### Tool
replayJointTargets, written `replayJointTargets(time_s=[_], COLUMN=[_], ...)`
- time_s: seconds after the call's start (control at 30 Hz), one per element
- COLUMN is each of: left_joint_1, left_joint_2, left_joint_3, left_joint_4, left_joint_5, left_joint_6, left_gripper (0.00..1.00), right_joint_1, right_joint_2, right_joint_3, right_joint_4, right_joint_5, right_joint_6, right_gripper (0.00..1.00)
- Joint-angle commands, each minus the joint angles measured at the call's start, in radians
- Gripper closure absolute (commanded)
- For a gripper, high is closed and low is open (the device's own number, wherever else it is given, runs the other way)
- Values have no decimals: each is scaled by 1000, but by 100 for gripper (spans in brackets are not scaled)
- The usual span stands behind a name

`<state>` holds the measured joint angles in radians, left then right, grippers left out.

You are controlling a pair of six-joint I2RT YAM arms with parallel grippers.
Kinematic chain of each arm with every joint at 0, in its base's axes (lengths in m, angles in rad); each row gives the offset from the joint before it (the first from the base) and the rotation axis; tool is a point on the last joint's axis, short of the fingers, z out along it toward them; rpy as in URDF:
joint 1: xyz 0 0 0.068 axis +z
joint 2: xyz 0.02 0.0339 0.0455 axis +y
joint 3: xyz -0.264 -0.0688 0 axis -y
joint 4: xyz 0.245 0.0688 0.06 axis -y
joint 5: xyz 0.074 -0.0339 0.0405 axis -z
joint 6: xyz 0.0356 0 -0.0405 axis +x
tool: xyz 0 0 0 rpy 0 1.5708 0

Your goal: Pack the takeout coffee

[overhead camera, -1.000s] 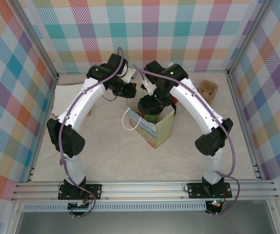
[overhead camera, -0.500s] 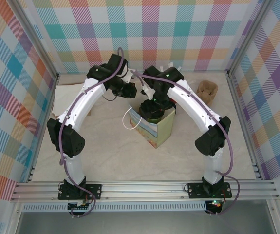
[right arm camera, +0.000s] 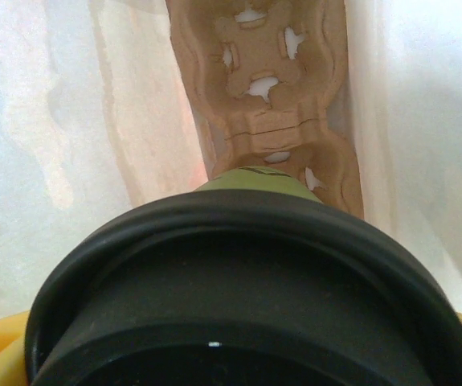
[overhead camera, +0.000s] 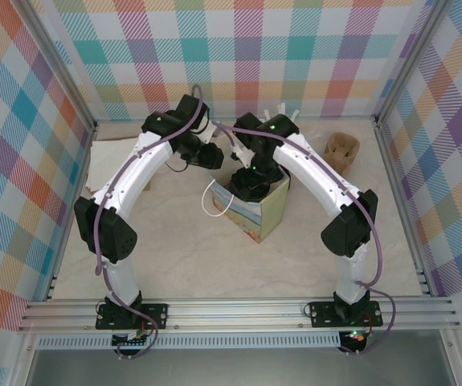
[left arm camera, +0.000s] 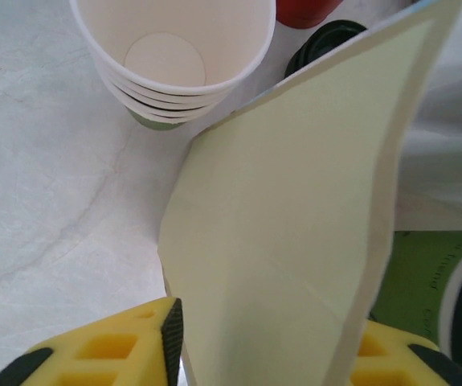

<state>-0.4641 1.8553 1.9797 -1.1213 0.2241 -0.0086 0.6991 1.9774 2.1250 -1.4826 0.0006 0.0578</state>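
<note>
The takeout coffee is a green cup (right arm camera: 255, 178) with a black lid (right arm camera: 247, 281). My right gripper (right arm camera: 247, 350) is shut on it and holds it inside the open gift bag (overhead camera: 259, 211). A brown cardboard cup carrier (right arm camera: 263, 88) lies on the bag's floor below the cup. From above, my right gripper (overhead camera: 251, 178) reaches down into the bag's mouth. My left gripper (left arm camera: 267, 342) is opening around the bag's pale back wall (left arm camera: 295, 209), at the bag's far left edge, and seen from above my left gripper (overhead camera: 214, 154) is at that edge too. Part of the green cup (left arm camera: 419, 281) shows past the wall.
A stack of lidless cups (left arm camera: 174, 56), a stack of black lids (left arm camera: 323, 44) and a red object (left arm camera: 303, 10) stand just behind the bag. Another brown carrier (overhead camera: 343, 147) sits at the back right. A white sheet (overhead camera: 106, 161) lies at the left. Checked walls enclose the table.
My right gripper has sunk lower into the bag with the coffee, so the green cup body no longer shows from above. The left gripper has shifted slightly and is letting go of the bag.
</note>
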Motion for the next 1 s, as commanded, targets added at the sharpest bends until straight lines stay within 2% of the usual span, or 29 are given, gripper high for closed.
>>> replayJointTargets(time_s=[0.0,0.43,0.97], left_joint_1=[10,18,34], left_joint_2=[-44,-54,-56], left_joint_3=[-7,-13,-29], left_joint_4=[10,2,3], left_joint_5=[26,11,0], left_joint_6=[-9,-16,-20], left_gripper=[61,62,64], right_joint_1=[-6,-18,-33], right_joint_2=[24,57,61], right_joint_3=[-15,-25,-73], right_joint_4=[4,13,34], right_joint_5=[9,22,64], right_joint_6=[-34,-61,-235], right_gripper=[18,18,18])
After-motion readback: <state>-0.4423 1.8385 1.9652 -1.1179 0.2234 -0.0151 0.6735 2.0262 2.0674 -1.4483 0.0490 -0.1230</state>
